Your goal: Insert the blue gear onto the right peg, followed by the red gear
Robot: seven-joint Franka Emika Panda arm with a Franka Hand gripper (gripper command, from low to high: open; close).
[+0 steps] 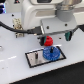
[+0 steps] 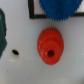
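The blue gear (image 1: pixel 50 52) lies flat on the right part of the black-rimmed grey plate (image 1: pixel 33 59). The right peg shows its dark tip through the gear's centre. A thin short pin (image 1: pixel 36 56) stands on the plate's left part. The red gear (image 1: pixel 48 41) rests on the table just beyond the plate, directly under the white hand. My gripper (image 1: pixel 48 40) is open above it, with a dark finger (image 1: pixel 44 39) at its side. In the wrist view the red gear (image 2: pixel 50 46) fills the middle, beside the plate's black rim (image 2: pixel 33 15) and the blue gear (image 2: pixel 60 7).
The white tabletop (image 1: pixel 15 65) surrounds the plate. Black cables (image 1: pixel 10 26) run along the exterior view's left behind the arm. A small dark hole (image 2: pixel 15 51) marks the table near the red gear. A dark shape (image 2: pixel 2 30) edges the wrist view.
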